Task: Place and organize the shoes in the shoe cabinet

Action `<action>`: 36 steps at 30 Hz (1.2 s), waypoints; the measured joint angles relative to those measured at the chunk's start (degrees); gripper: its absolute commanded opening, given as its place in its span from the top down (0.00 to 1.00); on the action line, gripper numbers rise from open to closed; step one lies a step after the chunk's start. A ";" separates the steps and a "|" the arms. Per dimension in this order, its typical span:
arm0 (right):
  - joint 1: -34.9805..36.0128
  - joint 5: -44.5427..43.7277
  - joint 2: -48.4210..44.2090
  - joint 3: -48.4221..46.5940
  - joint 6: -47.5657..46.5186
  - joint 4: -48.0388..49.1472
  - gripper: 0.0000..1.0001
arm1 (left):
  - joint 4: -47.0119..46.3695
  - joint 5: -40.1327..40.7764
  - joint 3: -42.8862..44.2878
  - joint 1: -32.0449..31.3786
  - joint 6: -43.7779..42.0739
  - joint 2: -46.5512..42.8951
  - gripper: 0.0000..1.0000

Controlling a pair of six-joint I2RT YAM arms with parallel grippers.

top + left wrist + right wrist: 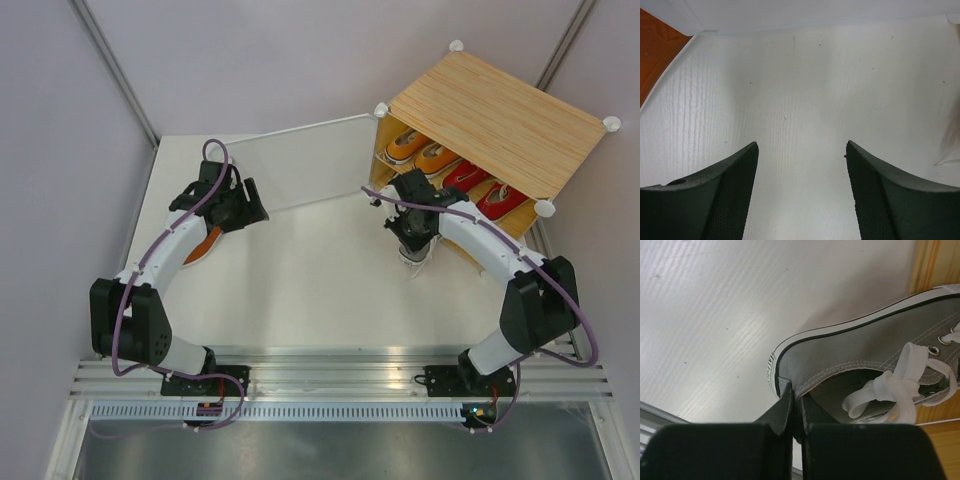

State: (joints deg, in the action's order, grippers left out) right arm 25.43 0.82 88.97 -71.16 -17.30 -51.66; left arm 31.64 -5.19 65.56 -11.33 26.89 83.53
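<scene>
While the right hand (795, 402) pinches a grey sneaker (880, 340) by its heel collar just before the shoe cabinet (500, 120), the left hand (802, 147) hangs wide over the worktop (805, 75). Marks on the sneaker's heel strip (771, 369) are too small to read.

top: overhead, whole table (300, 290) | L wrist: close, down at same table | R wrist: close on grey shoe (865, 350)

White table (300, 290), aluminium rail (340, 378)
</scene>
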 measured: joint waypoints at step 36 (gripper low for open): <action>3.96 -5.03 7.78 -4.72 -0.46 28.44 0.53 | 0.02 0.09 -0.33 0.13 0.00 -0.33 0.25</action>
State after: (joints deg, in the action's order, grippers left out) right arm 29.39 -4.21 96.75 -75.88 -17.76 -23.22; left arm 31.66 -5.10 65.23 -11.20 26.89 83.20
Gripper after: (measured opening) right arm 0.476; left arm 0.747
